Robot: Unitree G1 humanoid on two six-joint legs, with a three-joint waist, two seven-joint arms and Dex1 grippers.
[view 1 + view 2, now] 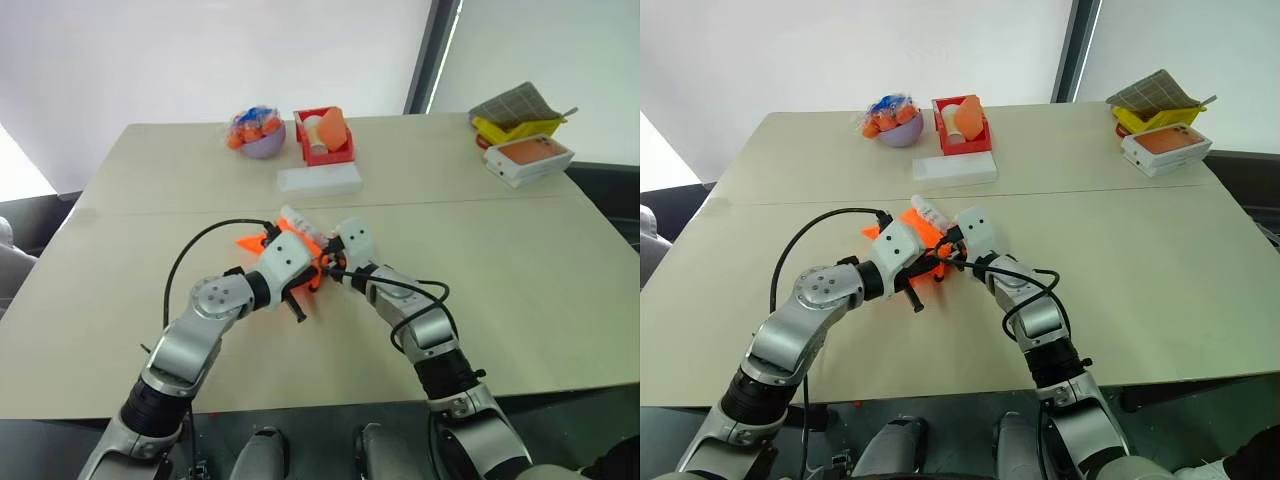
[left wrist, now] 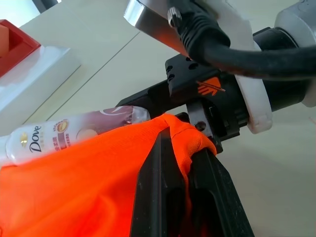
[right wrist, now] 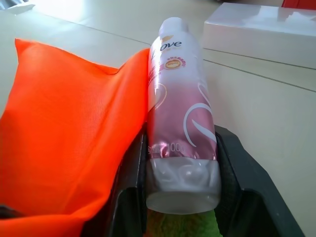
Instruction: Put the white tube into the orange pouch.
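**Tube pinched at its round base end, pouch rim held up beside it**

The white tube (image 3: 180,113) looks light and small, with a glossy skin that could slip, and a soft body that would likely dent under a hard squeeze; the right tool (image 3: 180,197) pinches it across the round base end, the firmest place to take it, a black finger on either side; the tube sits in the air just above the bench (image 1: 520,280), touching the edge of the orange pouch (image 3: 64,128). The pouch is thin limp fabric that folds and sags and will not keep its mouth open by itself; the left tool (image 2: 175,163) is pressed together on a bunched fold of its rim, which seems the right hold. The tube's long axis runs straight out along the right tool's fingers, cap end leading away from the robot toward the long white box (image 1: 320,180); it lies along the pouch's side, and whether the cap has entered the mouth I cannot tell.
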